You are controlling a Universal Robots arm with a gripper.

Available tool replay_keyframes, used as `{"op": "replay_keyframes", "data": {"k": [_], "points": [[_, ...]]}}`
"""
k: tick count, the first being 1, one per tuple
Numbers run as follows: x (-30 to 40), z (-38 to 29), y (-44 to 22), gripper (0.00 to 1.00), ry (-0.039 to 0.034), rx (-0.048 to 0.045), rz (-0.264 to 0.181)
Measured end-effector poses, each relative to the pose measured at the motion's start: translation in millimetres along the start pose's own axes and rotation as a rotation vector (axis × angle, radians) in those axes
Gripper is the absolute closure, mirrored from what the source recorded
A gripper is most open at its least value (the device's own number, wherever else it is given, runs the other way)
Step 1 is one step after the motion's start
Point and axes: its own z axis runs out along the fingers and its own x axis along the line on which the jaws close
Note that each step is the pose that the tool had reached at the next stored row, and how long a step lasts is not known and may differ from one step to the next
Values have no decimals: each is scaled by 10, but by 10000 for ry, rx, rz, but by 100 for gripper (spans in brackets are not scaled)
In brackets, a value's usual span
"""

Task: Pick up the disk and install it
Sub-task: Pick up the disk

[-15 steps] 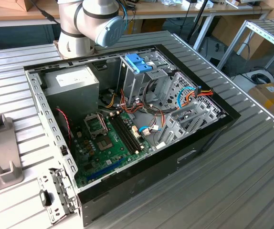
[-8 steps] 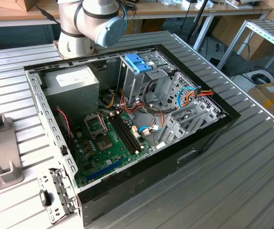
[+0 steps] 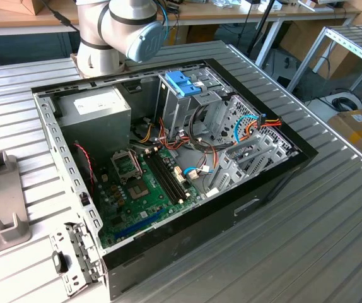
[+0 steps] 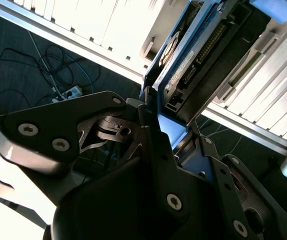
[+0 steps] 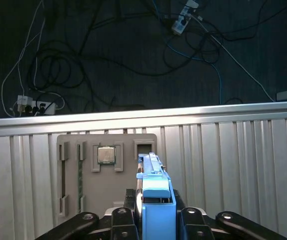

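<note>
Blue-bracketed disk (image 5: 151,170) sits clenched edge-on in the hand (image 5: 156,207); a skewed grip could jam it against the cage (image 3: 190,107), at one o'clock from the motherboard (image 3: 146,183) in the exterior view.

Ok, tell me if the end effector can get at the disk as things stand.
Yes, it seems so: in the first wrist view the end effector looks closed on the disk, which stands edge-on between its jaws by the light blue bracket, with nothing in between.
</note>
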Motion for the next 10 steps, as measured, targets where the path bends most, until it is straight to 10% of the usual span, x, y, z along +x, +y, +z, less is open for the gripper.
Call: {"op": "replay_keyframes", "data": {"k": [10], "points": [[-2,-69,3,63,0,0,0]]}}
